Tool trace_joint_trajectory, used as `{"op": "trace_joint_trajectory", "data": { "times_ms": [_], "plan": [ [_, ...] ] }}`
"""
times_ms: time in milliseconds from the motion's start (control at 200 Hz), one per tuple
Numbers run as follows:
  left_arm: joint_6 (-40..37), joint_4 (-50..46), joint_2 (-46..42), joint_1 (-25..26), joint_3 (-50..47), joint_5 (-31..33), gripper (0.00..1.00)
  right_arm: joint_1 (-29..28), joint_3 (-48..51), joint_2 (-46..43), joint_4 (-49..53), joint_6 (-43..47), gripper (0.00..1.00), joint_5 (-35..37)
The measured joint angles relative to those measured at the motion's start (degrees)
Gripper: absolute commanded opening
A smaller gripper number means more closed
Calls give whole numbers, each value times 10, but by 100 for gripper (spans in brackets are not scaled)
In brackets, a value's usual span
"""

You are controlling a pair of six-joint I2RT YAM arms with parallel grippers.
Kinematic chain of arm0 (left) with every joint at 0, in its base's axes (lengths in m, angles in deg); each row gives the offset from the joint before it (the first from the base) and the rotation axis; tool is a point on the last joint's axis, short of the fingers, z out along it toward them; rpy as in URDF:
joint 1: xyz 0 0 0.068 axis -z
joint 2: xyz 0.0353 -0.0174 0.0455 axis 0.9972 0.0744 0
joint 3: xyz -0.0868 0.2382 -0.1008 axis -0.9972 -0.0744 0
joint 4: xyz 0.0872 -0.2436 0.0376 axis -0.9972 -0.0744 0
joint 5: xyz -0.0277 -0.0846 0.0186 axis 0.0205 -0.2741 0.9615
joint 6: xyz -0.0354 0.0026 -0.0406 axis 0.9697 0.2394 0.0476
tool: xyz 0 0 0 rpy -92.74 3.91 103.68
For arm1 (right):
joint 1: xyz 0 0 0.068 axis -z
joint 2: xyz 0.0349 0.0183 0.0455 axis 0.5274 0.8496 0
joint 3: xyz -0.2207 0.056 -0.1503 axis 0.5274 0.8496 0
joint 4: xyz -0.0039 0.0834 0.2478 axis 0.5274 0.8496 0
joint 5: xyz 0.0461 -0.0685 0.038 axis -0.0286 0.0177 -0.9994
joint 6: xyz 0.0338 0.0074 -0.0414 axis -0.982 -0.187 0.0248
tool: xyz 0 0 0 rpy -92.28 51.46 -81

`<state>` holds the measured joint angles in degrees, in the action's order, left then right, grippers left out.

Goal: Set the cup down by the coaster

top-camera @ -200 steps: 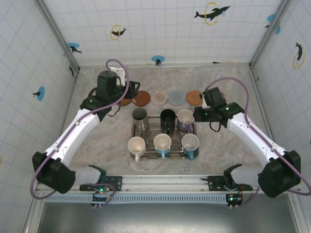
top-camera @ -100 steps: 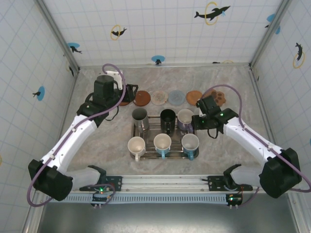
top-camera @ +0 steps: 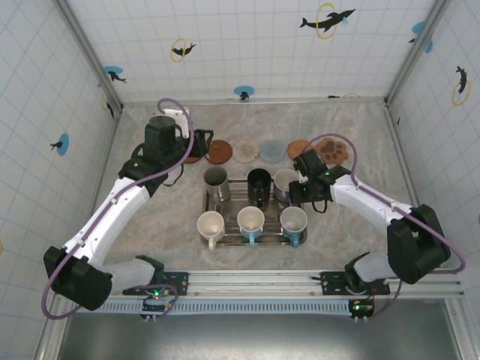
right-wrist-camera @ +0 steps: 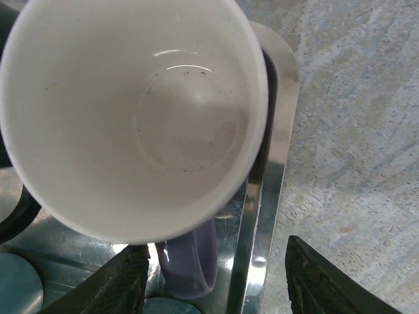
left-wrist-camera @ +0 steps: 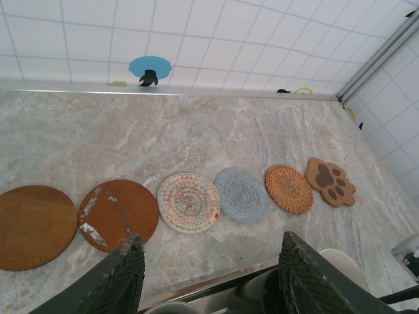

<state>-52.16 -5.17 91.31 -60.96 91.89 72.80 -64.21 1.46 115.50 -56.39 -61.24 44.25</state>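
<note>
A plain brown wooden coaster (left-wrist-camera: 36, 226), a reddish-brown coaster (left-wrist-camera: 118, 212) with pale scuffs, a pastel multicoloured woven coaster (left-wrist-camera: 188, 202), a grey-blue spiral coaster (left-wrist-camera: 241, 194), an orange wicker coaster (left-wrist-camera: 289, 188), and a tan paw coaster (left-wrist-camera: 330, 181) with dark brown pads. The table (left-wrist-camera: 196, 131) is beige-grey marble. The mug (right-wrist-camera: 131, 111) is white inside, with a lilac handle (right-wrist-camera: 190, 261).

Upright cup (right-wrist-camera: 131, 118) in tray (right-wrist-camera: 276, 150), coasters (left-wrist-camera: 190, 201) behind
White inside with a lilac handle and apparently empty, the cup stands in the tray's back right corner; six flat coasters, round but for one paw-shaped, lie in a row beyond.
</note>
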Motion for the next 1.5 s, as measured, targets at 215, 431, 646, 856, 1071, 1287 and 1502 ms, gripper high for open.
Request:
{"op": "trace_joint_trajectory", "data": {
  "times_ms": [215, 431, 646, 856, 1071, 1287, 1502],
  "plan": [
    [0, 0, 1, 0, 0, 0, 56, 0, 0, 36, -12, 5, 41, -12],
    [0, 0, 2, 0, 0, 0, 56, -2, -2, 60, -19, 14, 23, -17],
    [-2, 0, 3, 0, 0, 0, 56, -3, -16, 60, -13, 17, 0, -18],
    [-2, -1, 3, 0, 0, 0, 56, -3, -22, 60, -3, 21, 0, -13],
    [-2, 0, 3, 0, 0, 0, 56, -3, -29, 50, 13, 28, 0, -3],
    [-2, 2, 3, 0, 0, 0, 56, -3, -49, 24, 39, 38, 0, 21],
    [-2, 14, 3, 0, -7, 0, 56, 2, -85, 23, 59, 48, 0, 45]
  ]
}}
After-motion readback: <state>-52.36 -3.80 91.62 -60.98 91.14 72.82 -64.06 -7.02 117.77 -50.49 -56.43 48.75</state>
